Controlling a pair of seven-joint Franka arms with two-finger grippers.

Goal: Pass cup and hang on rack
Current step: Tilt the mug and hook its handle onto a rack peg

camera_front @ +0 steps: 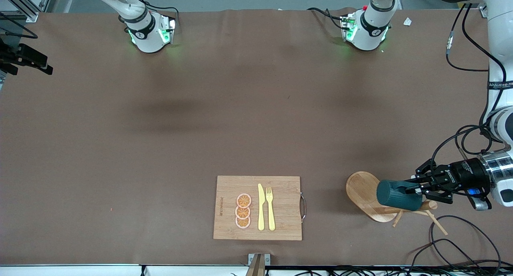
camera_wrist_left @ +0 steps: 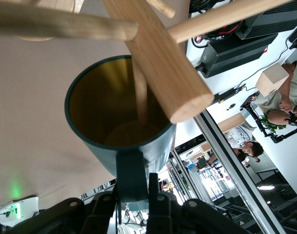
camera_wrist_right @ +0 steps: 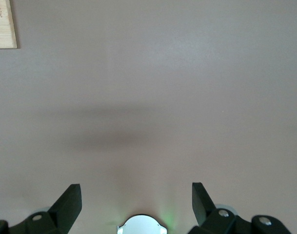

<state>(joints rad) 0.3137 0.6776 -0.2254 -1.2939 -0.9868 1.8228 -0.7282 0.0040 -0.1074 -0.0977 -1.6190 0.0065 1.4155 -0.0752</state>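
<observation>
The dark teal cup (camera_front: 396, 195) lies tilted on its side in the air against the bamboo rack (camera_front: 362, 189), at the left arm's end of the table. My left gripper (camera_front: 415, 187) is shut on the cup's handle. In the left wrist view the gripper (camera_wrist_left: 138, 190) grips the handle, and the cup (camera_wrist_left: 138, 151) shows its yellow inside. A thin peg (camera_wrist_left: 140, 92) reaches into the cup's mouth beside the rack's post (camera_wrist_left: 158, 58). My right gripper (camera_wrist_right: 136, 195) is open and empty over bare table, at the left edge of the front view.
A wooden cutting board (camera_front: 258, 208) with orange slices, a yellow knife and a fork lies near the front edge at the middle; its corner shows in the right wrist view (camera_wrist_right: 2, 24). Black cables (camera_front: 453, 244) lie by the rack.
</observation>
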